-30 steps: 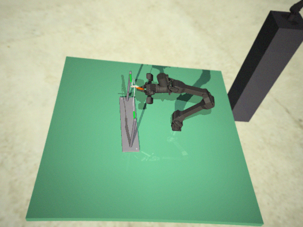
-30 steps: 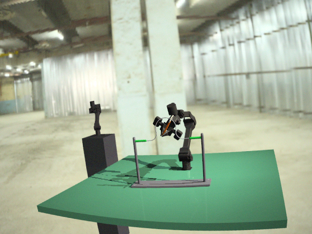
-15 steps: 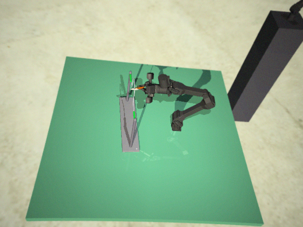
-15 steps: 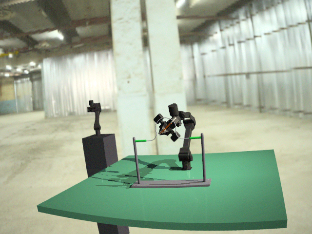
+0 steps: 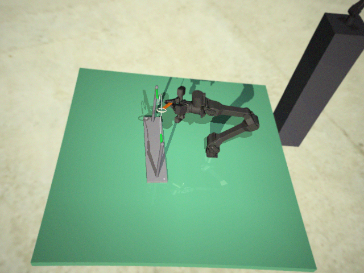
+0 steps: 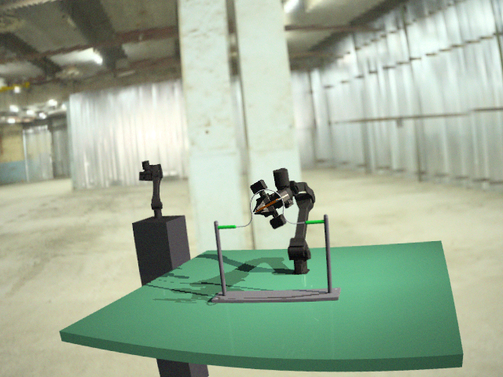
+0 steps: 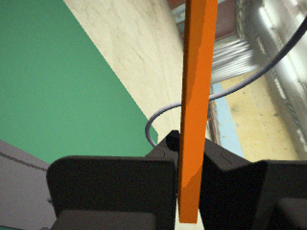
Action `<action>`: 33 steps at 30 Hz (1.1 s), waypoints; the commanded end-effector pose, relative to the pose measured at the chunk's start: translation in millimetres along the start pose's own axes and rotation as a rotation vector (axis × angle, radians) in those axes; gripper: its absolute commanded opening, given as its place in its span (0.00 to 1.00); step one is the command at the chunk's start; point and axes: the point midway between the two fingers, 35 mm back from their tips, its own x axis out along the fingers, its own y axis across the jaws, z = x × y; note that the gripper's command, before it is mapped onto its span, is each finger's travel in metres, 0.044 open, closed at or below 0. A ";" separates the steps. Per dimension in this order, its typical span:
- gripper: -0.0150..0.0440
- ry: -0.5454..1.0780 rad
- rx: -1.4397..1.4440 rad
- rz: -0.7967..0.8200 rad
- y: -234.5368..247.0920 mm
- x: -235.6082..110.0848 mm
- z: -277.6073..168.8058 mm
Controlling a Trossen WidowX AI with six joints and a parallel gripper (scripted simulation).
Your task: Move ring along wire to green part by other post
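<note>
My gripper (image 5: 173,103) (image 6: 271,204) (image 7: 181,136) is shut on the orange handle (image 5: 168,104) (image 6: 266,206) (image 7: 197,96). The thin ring (image 5: 162,108) (image 6: 250,207) sits around the grey wire (image 5: 160,121) (image 6: 244,225) over the middle of the span, between the two posts, and I cannot tell whether it touches the wire. The far post (image 5: 154,102) (image 6: 327,255) and the near post (image 5: 160,158) (image 6: 219,259) each carry a green wire part (image 5: 157,93) (image 6: 314,221) (image 5: 161,137) (image 6: 227,226). In the wrist view a thin grey curve (image 7: 240,83) passes behind the handle.
The posts stand on a grey base plate (image 5: 162,176) (image 6: 284,295) on the green table (image 5: 205,205) (image 6: 365,316). A tall black pillar (image 5: 317,73) (image 6: 160,243) with another small robot arm on top stands beside the table. My arm's base (image 5: 212,149) (image 6: 299,255) is behind the wire.
</note>
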 end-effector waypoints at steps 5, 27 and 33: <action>0.00 0.005 -0.124 -0.065 -5.0 -0.1 -1.0; 0.00 0.006 -0.403 -0.213 -15.6 -1.1 1.1; 0.00 0.006 -0.428 -0.225 -13.3 -0.2 -0.6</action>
